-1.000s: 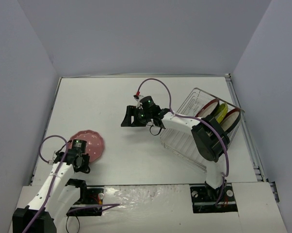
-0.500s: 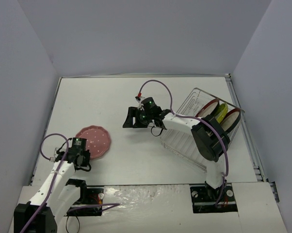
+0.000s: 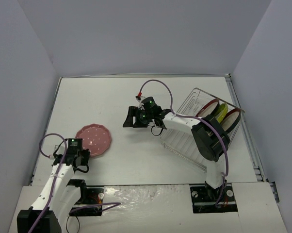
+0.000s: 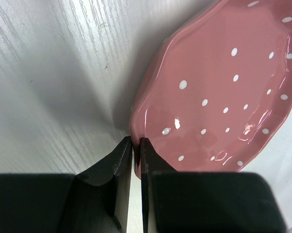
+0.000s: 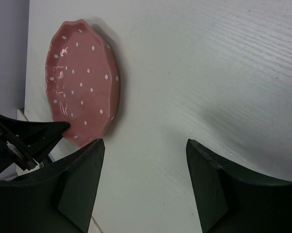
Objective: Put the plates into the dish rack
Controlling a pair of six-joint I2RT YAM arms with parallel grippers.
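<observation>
Pink scalloped plate lies flat on the white counter at the overhead frame's centre left, its rim right at the left gripper, jaws narrowed to a slit, grip unclear, while the right gripper hangs well apart, jaws wide.

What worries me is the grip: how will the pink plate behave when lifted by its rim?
The pink plate looks glossy, with bright reflections, so it is probably slippery to pinch. It seems rigid and glazed, likely breakable if dropped. Lying flat on the table, it should slide, not roll, when pushed.
</observation>
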